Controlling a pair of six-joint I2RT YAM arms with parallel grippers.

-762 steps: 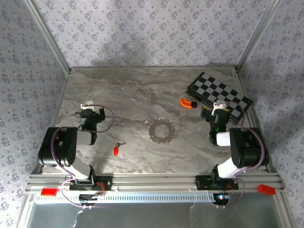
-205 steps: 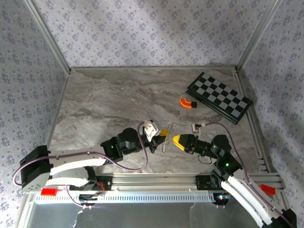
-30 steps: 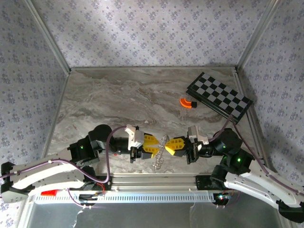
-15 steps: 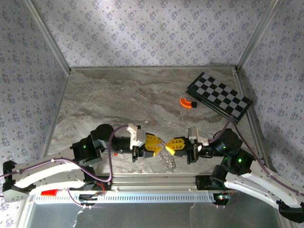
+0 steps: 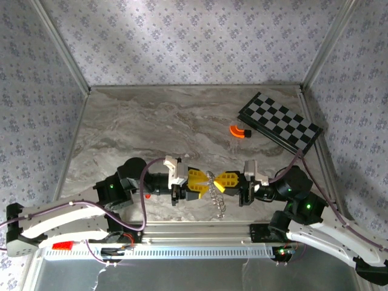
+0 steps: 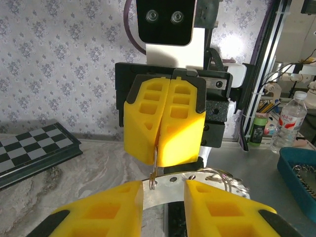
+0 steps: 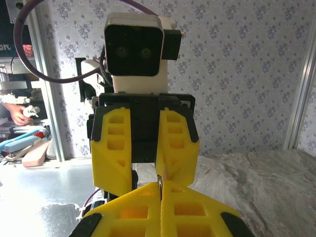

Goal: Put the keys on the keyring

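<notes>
- my right gripper [image 5: 219, 182] pinched fully closed on keyring [image 5: 218, 197], lifting it to thread
- my left gripper [image 5: 204, 182] part open, straddling ring, nothing gripped

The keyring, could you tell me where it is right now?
Top external view: the keyring hangs between the left gripper and right gripper, at the table's near edge.

In the top view the right gripper [image 5: 219, 182] covers the ring [image 5: 219, 200] where it is pinched, and the hanging part shows plainly. The left gripper [image 5: 205, 184] has its fingertips in view low in its wrist view. Whether it touches the ring cannot be told.
</notes>
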